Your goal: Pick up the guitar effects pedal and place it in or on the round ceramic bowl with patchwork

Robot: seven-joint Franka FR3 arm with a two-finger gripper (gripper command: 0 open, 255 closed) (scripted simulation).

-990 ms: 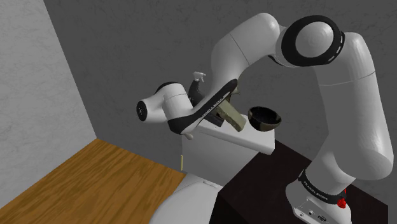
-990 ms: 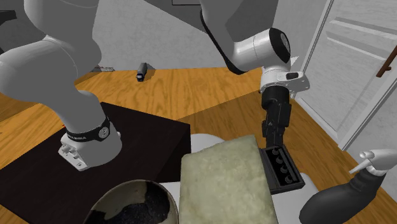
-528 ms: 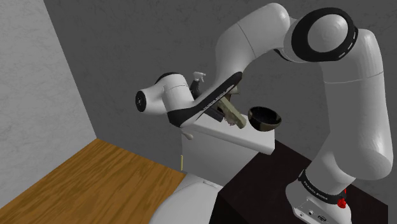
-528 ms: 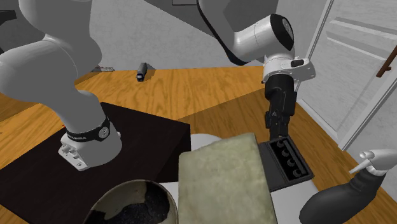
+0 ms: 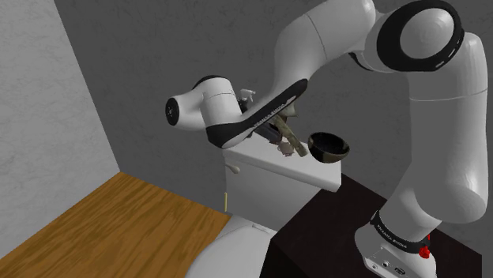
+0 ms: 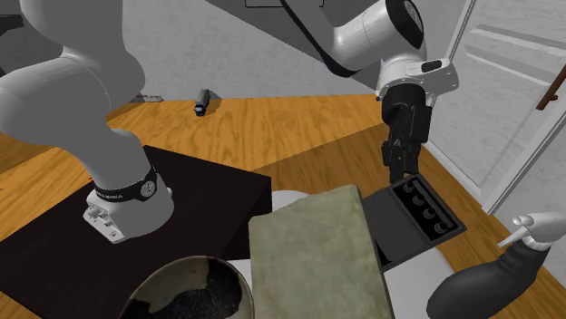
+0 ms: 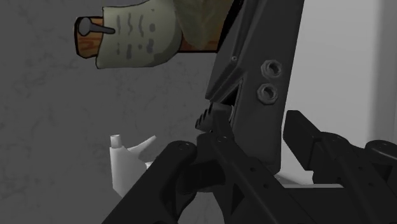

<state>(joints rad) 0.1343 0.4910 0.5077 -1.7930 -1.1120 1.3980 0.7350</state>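
While aloft, pedal between fingers.

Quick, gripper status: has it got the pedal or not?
The gripper: jaws closed on the black guitar effects pedal, holding it by one end.

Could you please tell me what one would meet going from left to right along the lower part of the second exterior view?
patchwork bowl → olive-tan block → black pedal → spray bottle
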